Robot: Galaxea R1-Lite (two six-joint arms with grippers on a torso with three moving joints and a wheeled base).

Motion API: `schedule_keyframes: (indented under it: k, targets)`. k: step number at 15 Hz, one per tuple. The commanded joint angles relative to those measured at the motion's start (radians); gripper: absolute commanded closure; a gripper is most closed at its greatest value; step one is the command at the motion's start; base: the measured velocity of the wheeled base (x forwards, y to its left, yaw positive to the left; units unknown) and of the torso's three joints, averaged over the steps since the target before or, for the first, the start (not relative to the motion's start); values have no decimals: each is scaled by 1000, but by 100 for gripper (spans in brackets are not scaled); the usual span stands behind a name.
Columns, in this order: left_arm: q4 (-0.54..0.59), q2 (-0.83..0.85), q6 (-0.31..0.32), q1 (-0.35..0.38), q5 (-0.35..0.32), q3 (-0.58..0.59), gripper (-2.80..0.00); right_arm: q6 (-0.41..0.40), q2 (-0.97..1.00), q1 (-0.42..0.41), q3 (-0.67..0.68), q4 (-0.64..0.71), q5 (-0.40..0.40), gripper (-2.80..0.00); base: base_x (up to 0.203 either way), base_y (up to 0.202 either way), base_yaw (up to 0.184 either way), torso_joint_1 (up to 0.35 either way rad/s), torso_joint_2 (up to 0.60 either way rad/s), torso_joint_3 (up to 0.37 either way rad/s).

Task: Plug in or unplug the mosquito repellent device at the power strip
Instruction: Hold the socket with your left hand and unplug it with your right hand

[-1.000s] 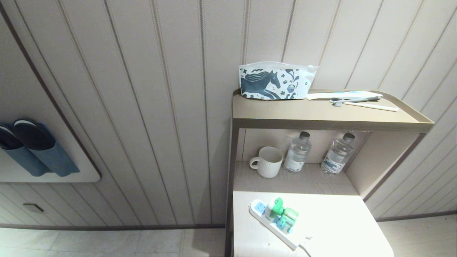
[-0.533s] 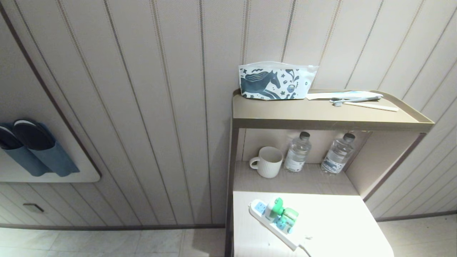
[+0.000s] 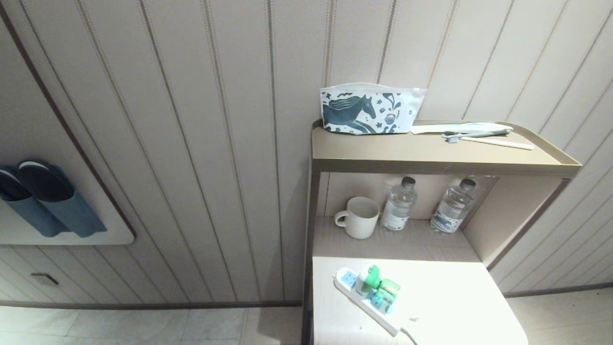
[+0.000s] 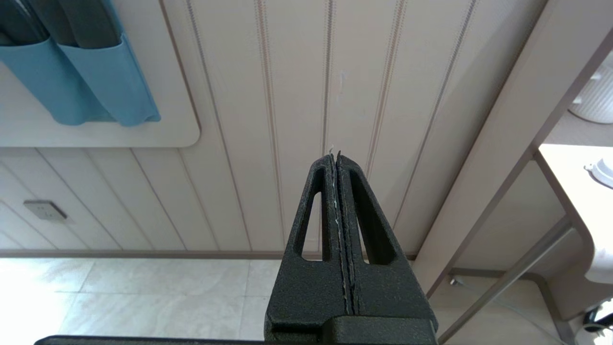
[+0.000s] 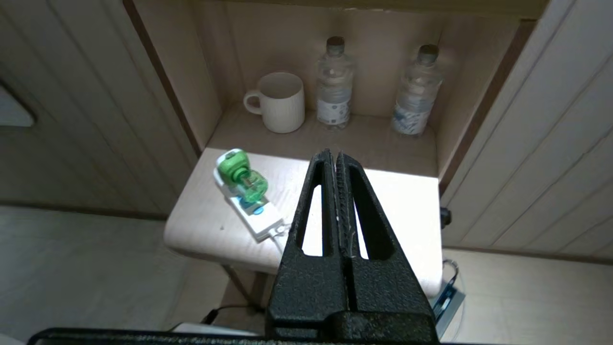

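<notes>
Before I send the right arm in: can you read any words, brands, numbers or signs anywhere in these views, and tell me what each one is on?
No text can be read in any view.
Left water bottle label: print too small to read.
Right water bottle label: a dark motif, no legible words.
Pouch on the top shelf: horse and cup drawings only, no letters made out.
Power strip and mosquito repellent device: no marking legible.
Mug: plain, ribbed.

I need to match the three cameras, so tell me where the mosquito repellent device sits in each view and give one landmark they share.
Head view: the mosquito repellent device sits low and centre, on the power strip on the white table.
Left wrist view: not in it; mostly wall, floor and the table's edge beyond the shut left claw.
Right wrist view: left of centre, on the strip, left of the shut right claw.
Shared landmark: the white ribbed mug, whose edge just shows in the left wrist view.
</notes>
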Motion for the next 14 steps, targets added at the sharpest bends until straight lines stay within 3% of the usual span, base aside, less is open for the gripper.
schedule_keyframes:
  k: [1, 4, 7, 10, 12, 14]
  targets:
    - [-1, 0, 0, 0, -1, 0, 0, 25, 303, 19, -118, 49, 7, 0, 0, 0, 0, 0, 0, 0]
    - [1, 0, 0, 0, 1, 0, 0, 47, 525, 102, -257, 173, 11, 0, 0, 0, 0, 0, 0, 0]
    - [1, 0, 0, 0, 1, 0, 0, 50, 664, 306, -328, 302, 14, 0, 0, 0, 0, 0, 0, 0]
    - [1, 0, 0, 0, 1, 0, 0, 50, 810, 506, -335, 336, 15, 0, 0, 0, 0, 0, 0, 0]
    - [1, 0, 0, 0, 1, 0, 0, 34, 873, 570, -333, 343, 14, 0, 0, 0, 0, 0, 0, 0]
    - [1, 0, 0, 0, 1, 0, 0, -2, 937, 569, -332, 345, 11, 0, 0, 0, 0, 0, 0, 0]
